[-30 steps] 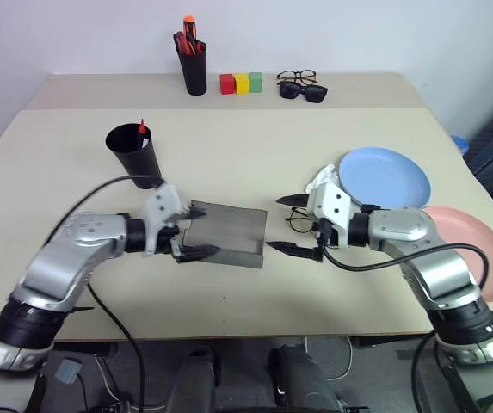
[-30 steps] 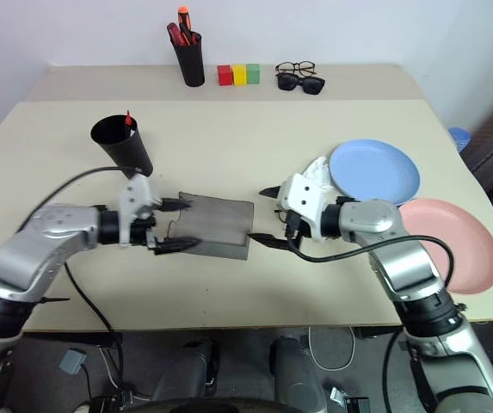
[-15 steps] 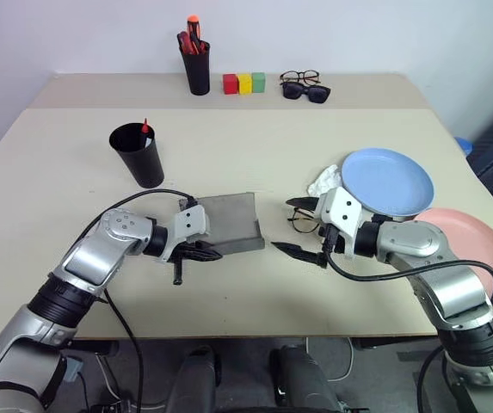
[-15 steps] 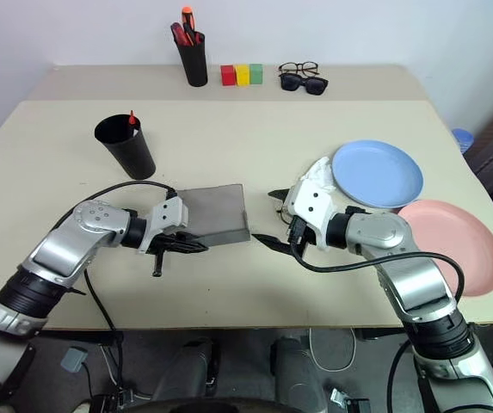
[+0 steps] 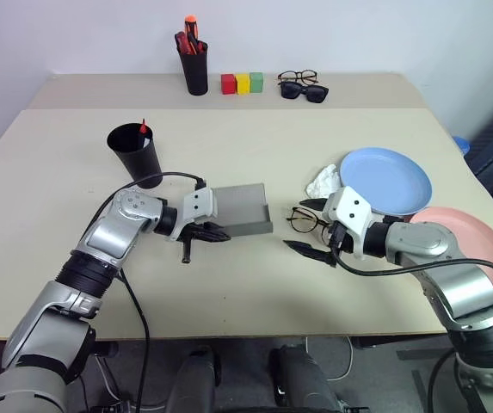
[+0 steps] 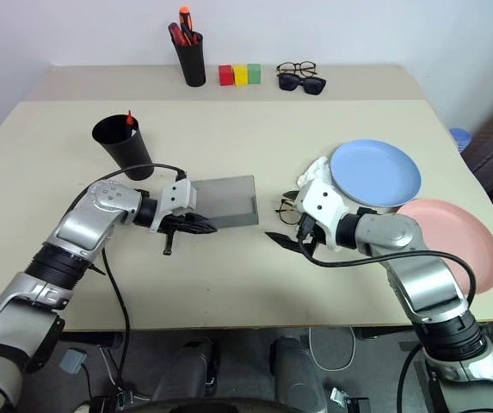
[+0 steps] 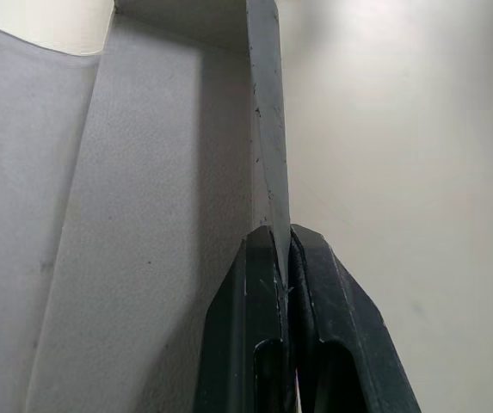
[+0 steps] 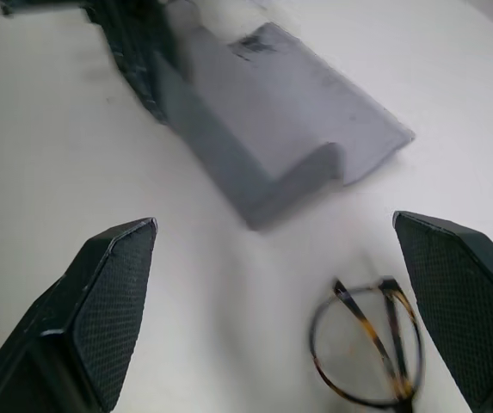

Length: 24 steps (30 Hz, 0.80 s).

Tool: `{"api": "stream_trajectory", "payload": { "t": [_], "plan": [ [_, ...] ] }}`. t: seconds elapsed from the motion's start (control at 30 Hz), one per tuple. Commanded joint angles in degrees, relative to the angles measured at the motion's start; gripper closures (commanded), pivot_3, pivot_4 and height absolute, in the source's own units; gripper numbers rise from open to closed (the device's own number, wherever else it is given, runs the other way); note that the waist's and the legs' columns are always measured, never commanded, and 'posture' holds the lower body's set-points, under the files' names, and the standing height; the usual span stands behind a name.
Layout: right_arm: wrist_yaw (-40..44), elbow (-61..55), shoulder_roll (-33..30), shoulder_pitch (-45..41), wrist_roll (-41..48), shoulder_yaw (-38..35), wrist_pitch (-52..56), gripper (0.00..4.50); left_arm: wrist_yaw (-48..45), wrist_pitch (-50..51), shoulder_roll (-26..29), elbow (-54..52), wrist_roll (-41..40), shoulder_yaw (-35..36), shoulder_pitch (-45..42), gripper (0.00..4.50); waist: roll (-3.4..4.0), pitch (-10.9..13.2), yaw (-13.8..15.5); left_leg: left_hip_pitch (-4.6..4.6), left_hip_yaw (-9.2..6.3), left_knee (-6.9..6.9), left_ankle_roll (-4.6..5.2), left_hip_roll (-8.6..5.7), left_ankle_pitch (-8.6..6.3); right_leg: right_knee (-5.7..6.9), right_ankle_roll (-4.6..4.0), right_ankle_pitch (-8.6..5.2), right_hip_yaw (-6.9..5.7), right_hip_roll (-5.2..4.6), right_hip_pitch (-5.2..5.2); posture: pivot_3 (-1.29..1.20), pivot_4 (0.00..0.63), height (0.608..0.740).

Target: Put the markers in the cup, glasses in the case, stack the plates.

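Centre-left of the head view: the left tool (image 5: 205,232) is clamped on the thin edge of the grey case (image 5: 239,209), whose felt looks light and floppy, so a hold near the fold seems best. Centre-right, the right tool (image 5: 313,229) stands wide open, empty, beside the glasses (image 5: 303,218) on the desk (image 5: 229,138); their wire frame is probably fragile, safest taken at the bridge.

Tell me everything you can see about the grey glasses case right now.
The case is a grey, felt-like rectangle lying on the table, its flap open and its long near side folded into a shallow lip. The left gripper is shut on its thin edge, fingers pinching it from both sides. The glasses lie apart from it, towards the open right gripper.
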Motion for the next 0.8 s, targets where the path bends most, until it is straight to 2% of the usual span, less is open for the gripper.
{"api": "stream_trajectory", "payload": {
  "t": [0.03, 0.07, 0.27, 0.5, 0.6, 0.77, 0.8],
  "plan": [
    [-1.1, -0.1, -1.6, -1.4, -0.8, -2.1, 1.9, 0.0, 1.0, -3.3, -1.0, 0.6, 1.6, 1.5, -2.1, 2.68, 0.0, 0.0, 0.0, 0.0, -0.01, 0.01, 0.0, 0.0, 0.0, 0.0, 0.0, 0.0, 0.0, 0.0, 0.0, 0.0, 0.15, 0.74],
    [-1.2, 0.1, -2.1, -1.5, -1.1, -2.0, 2.2, 0.0, 1.8, -3.7, -1.6, 0.6, 1.2, 2.4, -2.1, 2.28, 0.0, 0.0, 0.1, -0.01, -0.01, 0.03, 0.0, 0.0, 0.0, 0.0, 0.0, 0.0, 0.0, 0.0, 0.0, 0.0, 0.15, 0.74],
    [-1.2, 1.9, -4.3, -2.6, -2.5, -0.9, 4.1, 0.0, 5.4, 3.3, -1.2, -8.4, -6.3, 11.8, 0.5, 2.28, 0.0, 0.0, -0.2, -0.1, -0.09, 0.27, 0.19, 0.02, -0.11, 0.04, 0.03, -0.01, 0.02, -0.02, 0.01, 0.0, 0.15, 0.74],
    [-1.5, 8.1, -4.0, -4.8, -5.8, 1.8, 3.6, 0.0, 9.9, 5.4, 5.5, -20.0, -6.5, 18.3, 14.2, 2.28, 0.17, 0.0, -0.5, -0.01, -0.05, 0.25, 0.24, 0.09, -0.14, 0.06, 0.02, -0.01, 0.11, -0.01, 0.0, 0.0, 0.15, 0.74],
    [-1.2, 11.4, -3.2, -5.8, -6.5, 2.4, 2.6, 0.0, 14.3, 8.6, 5.5, -25.2, -8.2, 21.9, 20.6, 2.28, 0.17, 0.0, 0.0, -0.03, -0.04, 0.3, 0.24, 0.09, -0.14, 0.05, 0.03, -0.01, 0.11, -0.06, 0.02, 0.0, 0.15, 0.74],
    [-1.2, 13.5, -2.6, -6.2, -7.4, 2.9, 1.9, 0.0, 19.9, 13.5, 3.9, -30.9, -10.1, 24.4, 25.4, 2.28, 0.17, 0.0, 0.2, -0.05, -0.07, 0.34, 0.25, 0.06, -0.15, 0.03, 0.04, 0.0, 0.07, -0.12, 0.08, 0.0, 0.15, 0.74],
    [-1.1, 13.7, -2.7, -6.2, -7.6, 3.0, 1.8, 0.25, 20.6, 13.9, 3.8, -31.6, -10.2, 24.6, 26.0, 2.26, 0.17, 0.0, 0.1, -0.05, -0.06, 0.34, 0.25, 0.06, -0.15, 0.03, 0.04, 0.0, 0.08, -0.13, 0.08, 0.0, 0.15, 0.74]
  ]
}}
